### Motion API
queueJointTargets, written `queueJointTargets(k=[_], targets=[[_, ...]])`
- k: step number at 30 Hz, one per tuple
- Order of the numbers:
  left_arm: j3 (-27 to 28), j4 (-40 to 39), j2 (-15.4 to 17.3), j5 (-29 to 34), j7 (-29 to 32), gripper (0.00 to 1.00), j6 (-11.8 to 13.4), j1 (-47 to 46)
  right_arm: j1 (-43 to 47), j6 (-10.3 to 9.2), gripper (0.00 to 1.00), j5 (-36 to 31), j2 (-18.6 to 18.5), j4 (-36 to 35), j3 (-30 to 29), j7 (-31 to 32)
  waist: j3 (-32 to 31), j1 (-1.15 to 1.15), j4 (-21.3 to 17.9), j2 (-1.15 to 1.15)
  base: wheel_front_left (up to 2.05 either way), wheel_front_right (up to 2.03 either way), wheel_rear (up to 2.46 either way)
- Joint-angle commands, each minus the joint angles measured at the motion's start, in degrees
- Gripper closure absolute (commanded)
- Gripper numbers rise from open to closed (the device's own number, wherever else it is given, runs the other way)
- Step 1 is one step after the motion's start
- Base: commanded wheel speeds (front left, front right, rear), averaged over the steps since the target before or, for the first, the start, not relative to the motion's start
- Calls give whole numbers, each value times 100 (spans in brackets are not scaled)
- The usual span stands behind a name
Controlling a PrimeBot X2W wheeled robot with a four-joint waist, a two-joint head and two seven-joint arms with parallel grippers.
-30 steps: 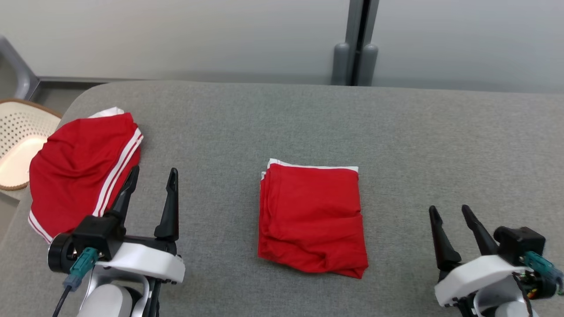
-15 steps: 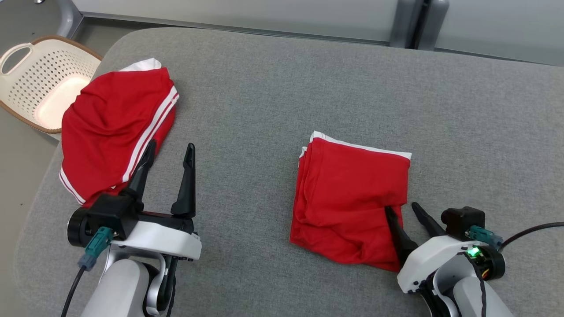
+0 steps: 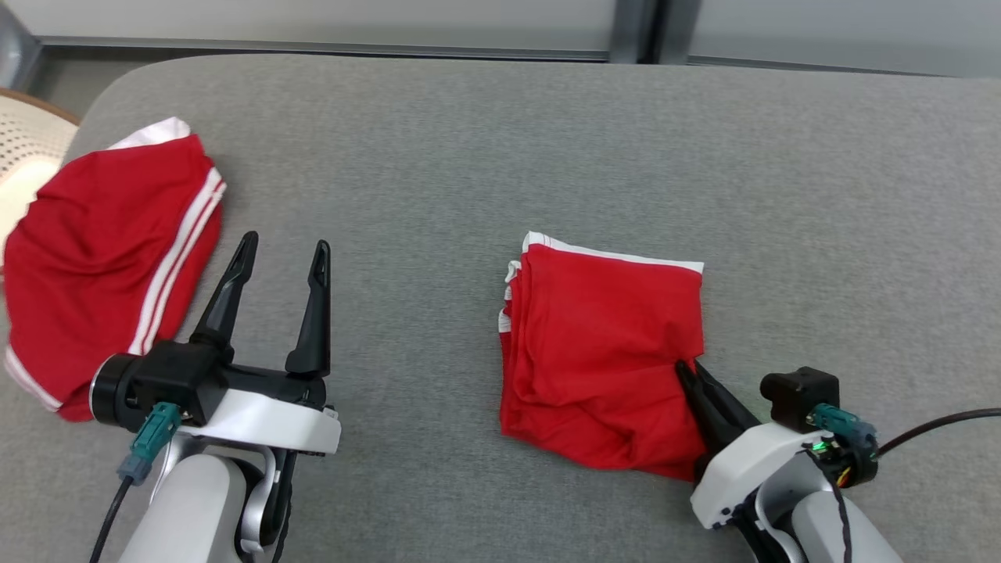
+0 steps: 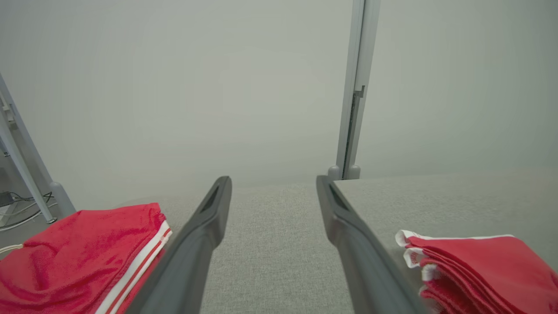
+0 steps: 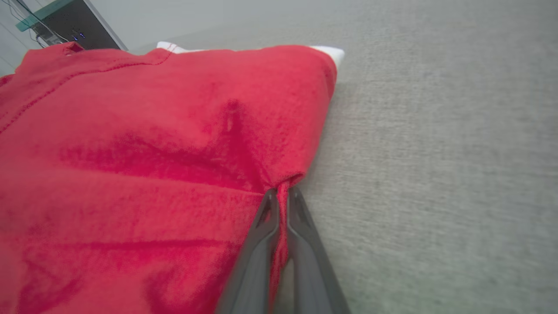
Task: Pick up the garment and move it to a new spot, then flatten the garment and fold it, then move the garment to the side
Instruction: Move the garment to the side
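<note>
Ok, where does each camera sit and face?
Head view: on the head, looking forward and down at the table; shows the open left gripper and the right gripper shut on the folded garment.
Left wrist view: on that wrist, looks along its spread fingers across the table to the wall.
Right wrist view: on that wrist, looks along its closed fingers at the garment they pinch.
Shared: all three show the folded garment.
</note>
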Motion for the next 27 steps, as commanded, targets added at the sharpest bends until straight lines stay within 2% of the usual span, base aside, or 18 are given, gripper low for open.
queueJointTargets(k=[1, 3, 10, 17, 20, 27], targets=[[-12, -77, 45, 57, -1, 0, -6, -123, 198, -64, 100, -60, -253, 122, -117, 35, 128, 0, -423, 0, 0, 0, 0], [-15, -130, 86, 77, 19, 0, 3, -129, 186, -64, 100, -60, -284, 87, -132, 27, 151, 0, -563, 0, 0, 0, 0], [-34, -553, 355, 206, 271, 0, 16, -152, 8, -58, 100, -72, -547, -159, -241, -118, 382, 0, -1481, 0, 0, 0, 0], [-218, -1078, 501, 347, 563, 0, -66, -289, -376, -43, 100, -78, -936, -212, -150, -216, 695, 0, -2083, 0, 0, 0, 0], [-342, -1318, 508, 385, 726, 0, -118, -389, -586, -42, 100, 10, -1274, -186, -110, -156, 896, 0, -2221, 0, 0, 0, 0], [-483, -1621, 547, 463, 894, 0, -218, -758, -1189, -41, 100, 8, -2422, -117, -242, 73, 1417, 0, -2301, 0, 0, 0, 0]])
